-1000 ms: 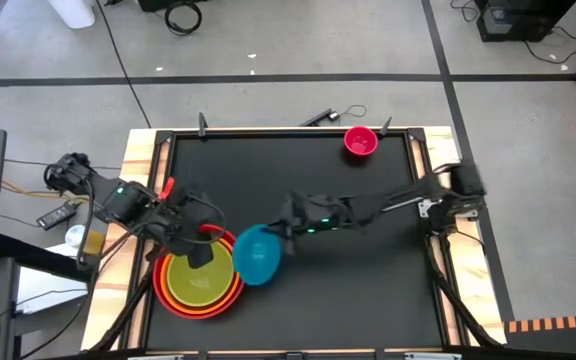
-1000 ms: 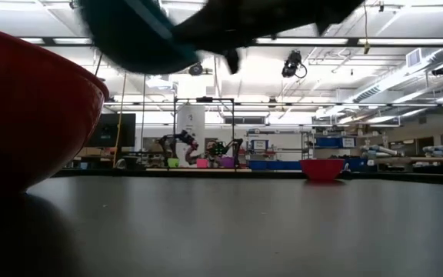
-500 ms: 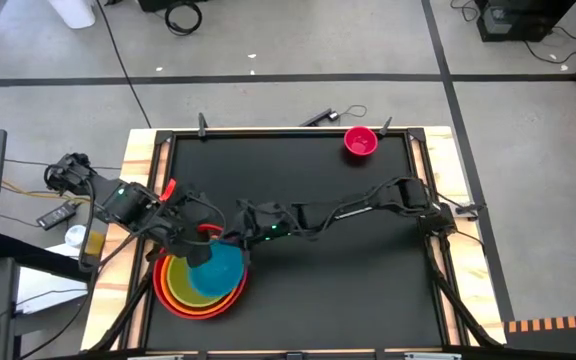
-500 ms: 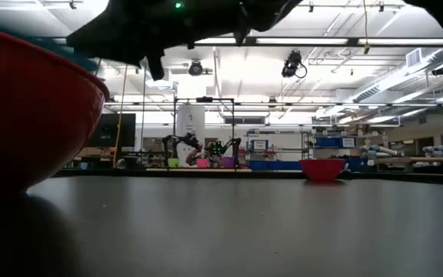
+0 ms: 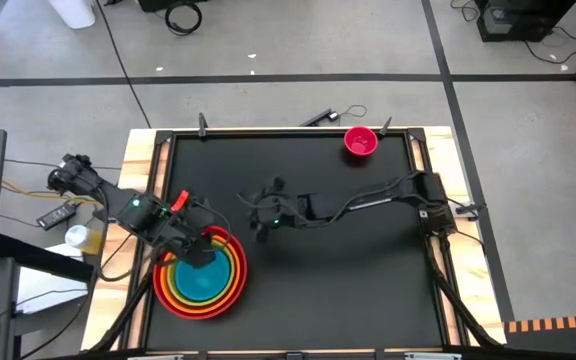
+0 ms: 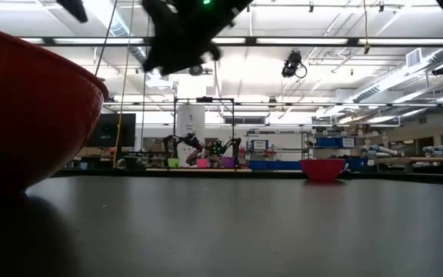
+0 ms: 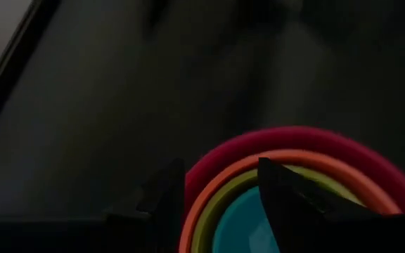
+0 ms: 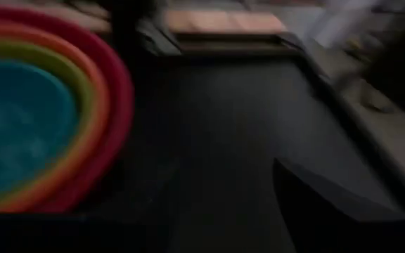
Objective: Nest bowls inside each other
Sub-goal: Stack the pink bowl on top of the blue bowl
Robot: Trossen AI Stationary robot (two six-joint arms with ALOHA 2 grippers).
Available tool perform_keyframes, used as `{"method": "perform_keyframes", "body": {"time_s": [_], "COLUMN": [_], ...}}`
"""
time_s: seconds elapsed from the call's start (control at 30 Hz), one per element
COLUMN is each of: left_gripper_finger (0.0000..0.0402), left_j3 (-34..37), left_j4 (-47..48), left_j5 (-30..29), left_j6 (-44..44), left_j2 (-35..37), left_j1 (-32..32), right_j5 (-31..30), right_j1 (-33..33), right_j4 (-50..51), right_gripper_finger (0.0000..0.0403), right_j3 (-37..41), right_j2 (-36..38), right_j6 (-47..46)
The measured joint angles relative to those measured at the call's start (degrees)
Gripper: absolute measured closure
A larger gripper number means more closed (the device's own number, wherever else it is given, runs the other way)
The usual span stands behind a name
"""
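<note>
Nesting is nearly finished here: the blue bowl [image 5: 202,279] is sitting inside the yellow-green bowl [image 5: 179,281], which is lying in the orange bowl [image 5: 170,287], all of it cupped by the big red bowl [image 5: 160,292] at the near left corner of the worktop [image 5: 348,290]. The right end effector [image 5: 258,213] is hanging above the worktop just beside the stack, toward the middle, and I am seeing nothing between its fingers; in the right wrist view they are standing apart and bare, so it is released. The left end effector [image 5: 200,252] is sitting at the far rim of the stack, and in the left wrist view its fingers [image 7: 281,197] are straddling the rims, one outside the red wall and one inside over the inner bowls, apparently pinching the nested rims to steady them.

Only the small magenta-pink bowl [image 5: 360,142] is waiting, alone at the far edge of the worktop, well apart from the others. To my eye the next move is calling for the right arm to be swinging out to that far edge, taking the little bowl by its rim, and carrying it over to be dropping it into the blue one, while the left is holding the stack in place.
</note>
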State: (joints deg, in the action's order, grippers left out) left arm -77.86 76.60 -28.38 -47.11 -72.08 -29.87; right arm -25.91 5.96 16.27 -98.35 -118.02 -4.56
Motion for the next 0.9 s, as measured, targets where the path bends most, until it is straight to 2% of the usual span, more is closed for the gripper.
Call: {"method": "perform_keyframes", "body": {"time_s": [0.17, 0.27, 0.5, 0.67, 0.9], "left_gripper_finger": [0.0221, 0.0221, 0.0221, 0.0221, 0.0221], "left_j3": [5.3, 10.1, 21.5, 22.9, 22.5], "left_j4": [-2.0, -7.7, -20.2, -20.6, -20.7], "left_j5": [-0.6, -1.9, -0.9, -0.9, -0.9], "left_j6": [-2.2, -1.6, 2.3, 2.7, 4.3], "left_j2": [0.0, 0.0, 0.0, 0.0, 0.1], "left_j1": [0.0, 0.0, 2.3, 3.6, 3.2], "right_j5": [-8.4, -8.5, -5.9, 3.2, 7.6], "right_j1": [-2.6, -6.5, -19.5, -30.6, -42.7], "right_j4": [15.7, 24.1, 41.9, 51.4, 51.0], "right_gripper_finger": [0.0182, 0.0188, 0.0194, 0.0195, 0.0203], "right_j3": [0.0, 0.0, 0.1, 0.1, 6.9], "right_j2": [5.0, 7.6, 11.1, 11.6, 11.2], "right_j6": [-4.1, -6.9, -11.3, -6.2, -3.3]}}
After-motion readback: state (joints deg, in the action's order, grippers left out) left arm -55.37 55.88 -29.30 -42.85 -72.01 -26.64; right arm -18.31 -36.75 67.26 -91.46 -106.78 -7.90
